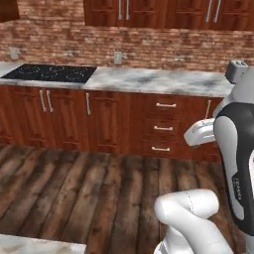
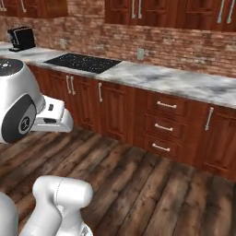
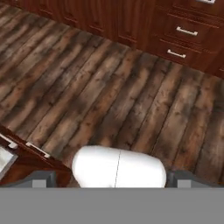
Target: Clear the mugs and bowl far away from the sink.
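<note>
The mugs, the bowl and the sink are out of view. My gripper (image 3: 111, 180) points down at the dark wooden floor (image 3: 109, 96), well above it. Its two dark fingertips (image 3: 40, 179) stand far apart at the bottom of the hand view, open with nothing between them. My white hand (image 1: 201, 133) hangs in front of the cabinet drawers in the left base view, and the same hand (image 2: 53, 117) sits at the left of the right base view.
A marble counter (image 1: 149, 79) runs along the brick wall, with a black cooktop (image 1: 49, 73) set in it. Red-brown cabinets and drawers (image 1: 163, 128) stand below. A black coffee machine (image 2: 21, 38) sits far left. Another counter corner (image 1: 30, 245) lies near my base.
</note>
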